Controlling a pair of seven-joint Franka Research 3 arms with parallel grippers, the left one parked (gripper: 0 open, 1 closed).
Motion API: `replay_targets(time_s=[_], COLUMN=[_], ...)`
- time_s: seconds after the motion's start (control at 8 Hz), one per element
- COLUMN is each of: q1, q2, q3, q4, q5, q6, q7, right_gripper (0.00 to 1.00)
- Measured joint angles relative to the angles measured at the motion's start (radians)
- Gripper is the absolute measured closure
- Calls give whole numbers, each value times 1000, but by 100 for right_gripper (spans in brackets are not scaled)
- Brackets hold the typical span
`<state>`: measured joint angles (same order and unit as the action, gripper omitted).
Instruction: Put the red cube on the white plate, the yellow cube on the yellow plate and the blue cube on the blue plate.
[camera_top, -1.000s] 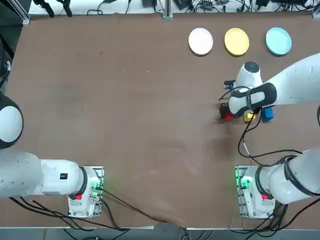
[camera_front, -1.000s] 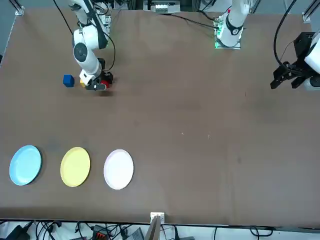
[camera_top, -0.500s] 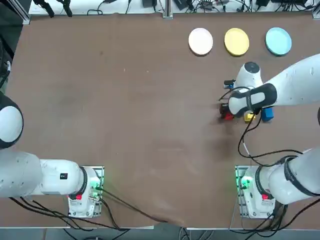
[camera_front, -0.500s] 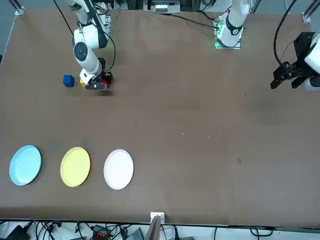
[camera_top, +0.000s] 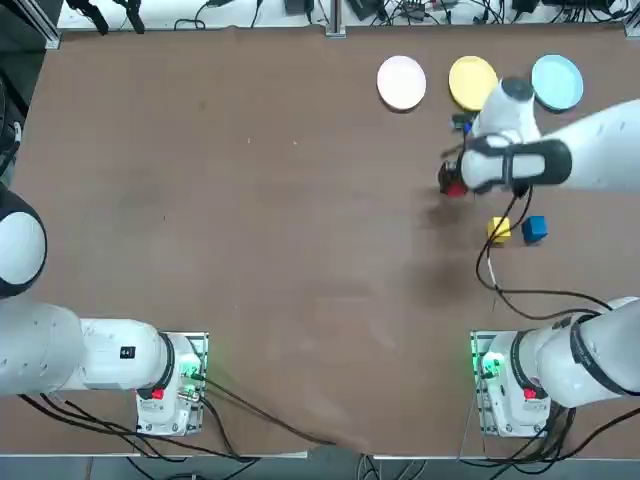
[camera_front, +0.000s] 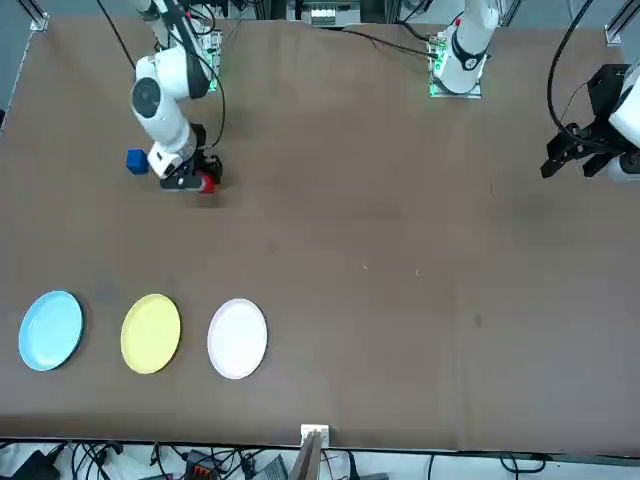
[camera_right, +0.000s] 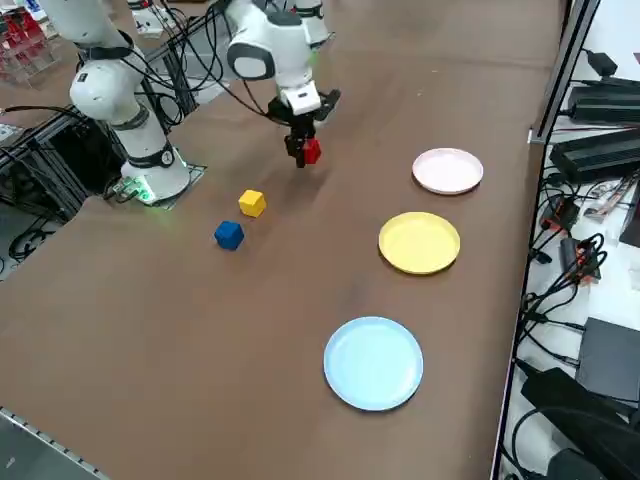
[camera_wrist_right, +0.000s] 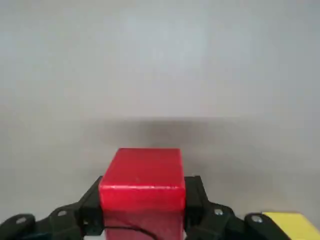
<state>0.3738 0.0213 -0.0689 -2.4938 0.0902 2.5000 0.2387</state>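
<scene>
Cube in grip, off the tabletop (camera_right: 150, 330).
Right end effector (camera_wrist_right: 143, 210) clamps the red cube (camera_wrist_right: 142, 186); yellow cube (camera_right: 252, 203) and blue cube (camera_right: 229, 235) lie apart behind.

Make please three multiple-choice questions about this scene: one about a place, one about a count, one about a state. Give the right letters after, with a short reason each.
1. Where is the yellow cube?
A. on the yellow plate
B. on the table beside the blue cube
C. on the white plate

2. How many plates have a cube on them?
A. none
B. one
C. two

3. What is the right gripper doing?
A. open above the blue plate
B. shut on the red cube
C. shut on the blue cube

Answers:
1 B: the side view shows it on the table next to the blue cube, apart from it.
2 A: the white plate, yellow plate and blue plate are all bare.
3 B: the wrist view shows the red cube clamped between both fingers.
</scene>
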Motion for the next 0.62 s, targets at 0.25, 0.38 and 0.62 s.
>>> replay_targets(time_s=[0.25, 0.38, 0.62], q1=[-10, -9, -1], q2=[94, 191, 428], q3=[-2, 0, 6], q4=[274, 445, 785], q5=[0, -1, -1], q6=[-193, -290, -413], q7=[-1, -1, -1], right_gripper=[29, 29, 29])
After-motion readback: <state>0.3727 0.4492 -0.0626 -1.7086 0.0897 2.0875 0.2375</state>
